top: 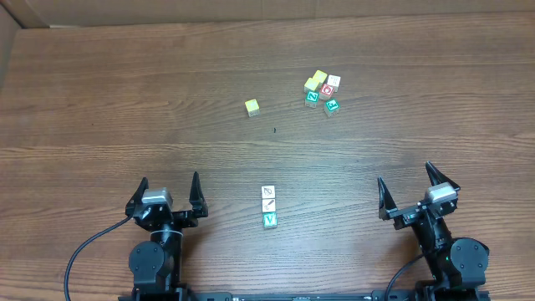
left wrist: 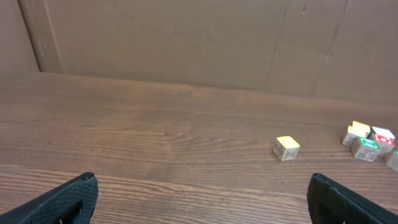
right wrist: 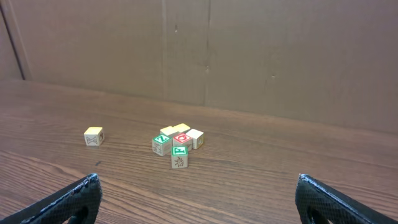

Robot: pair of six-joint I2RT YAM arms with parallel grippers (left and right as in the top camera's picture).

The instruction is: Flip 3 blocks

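A brown wood-grain surface (top: 125,100) stretches away to a cardboard wall (right wrist: 280,56) at its far edge. Both arms sit at the near edge. The left tool (top: 170,180) is released, its two dark fingers spread wide and holding nothing, and the right tool (top: 405,174) is likewise spread wide and empty. Neither touches any cube. A cluster of cubes (top: 323,90) lies well ahead of the right tool and off to its left, with yellow, red-faced and green-faced pieces crowded together and touching. The three blocks (top: 269,206) of the task stand in a short column between the two tools, somewhat nearer the left one and level with both sets of fingertips. Two white-faced blocks (top: 268,192) with small reddish marks take the farther places. The teal block (top: 269,220), showing a white V-like letter on top, closes the column on the side nearest the arms' bases. Each block touches the next. A lone yellow cube (top: 252,107) rests well ahead of the left tool and to its right, apart from the cluster.
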